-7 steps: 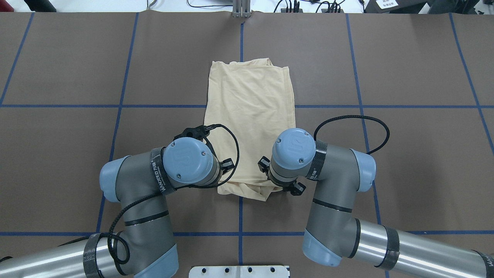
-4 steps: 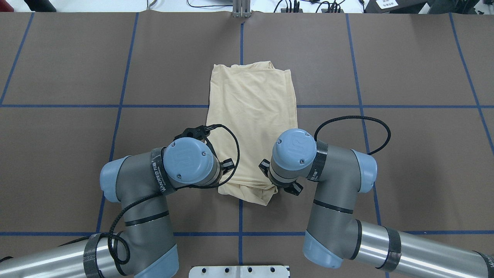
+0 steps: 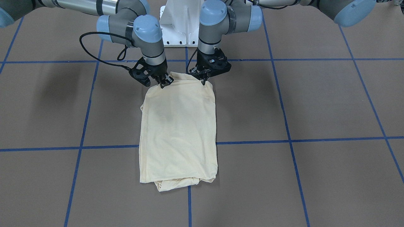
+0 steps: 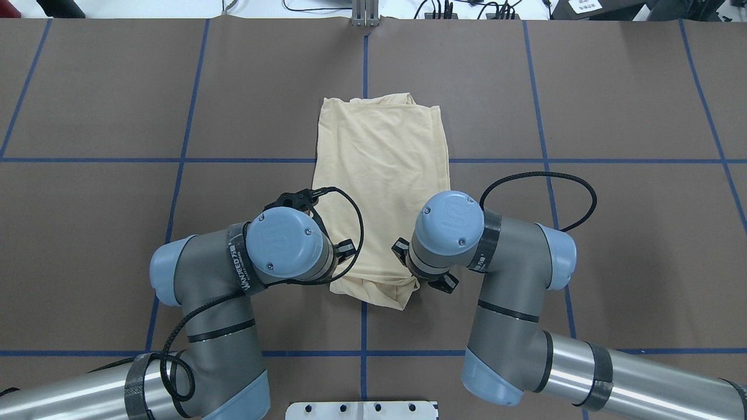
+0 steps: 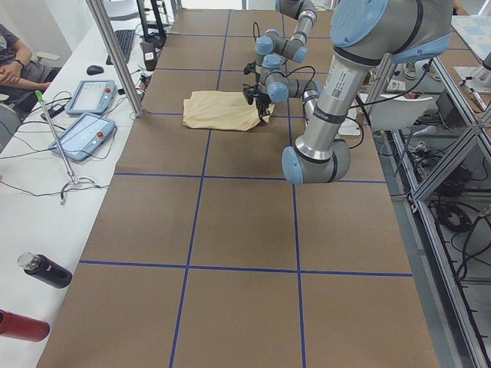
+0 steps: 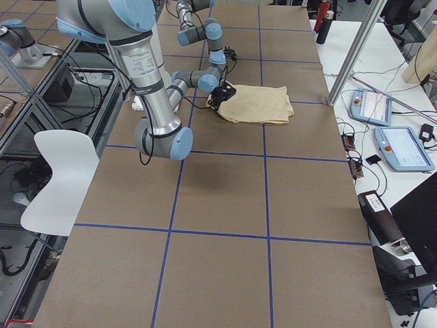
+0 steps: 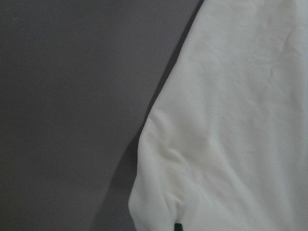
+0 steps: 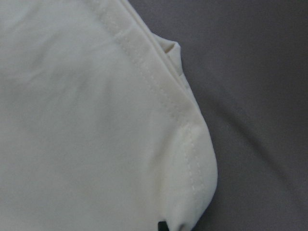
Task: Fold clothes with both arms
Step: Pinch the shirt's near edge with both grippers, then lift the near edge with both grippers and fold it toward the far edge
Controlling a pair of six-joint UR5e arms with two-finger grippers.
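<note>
The clothes, one pale cream-yellow shirt [image 3: 178, 126], lie folded into a long strip at mid-table [image 4: 379, 157]. No print shows. My left gripper [image 3: 203, 81] pinches the strip's robot-side corner on the front-facing view's right. My right gripper [image 3: 163, 82] pinches the other robot-side corner. Both look shut on the fabric, and that end is raised and bunched. From overhead, both grippers are hidden under the wrists. Each wrist view is filled with cloth [image 7: 231, 120] [image 8: 86, 120] over brown table, with a dark fingertip at the bottom edge. A stitched hem shows in the right wrist view.
The brown table is marked with blue tape lines [image 4: 365, 326]. The white base pedestal [image 3: 176, 22] stands behind the grippers. A side bench holds tablets [image 5: 84, 115] and bottles [image 5: 46, 270]. A metal post [image 5: 115, 54] and a white chair [image 6: 58, 171] stand at the table's sides.
The right gripper has closed on the shirt. The shirt's far edge has slid a little toward the robot.
</note>
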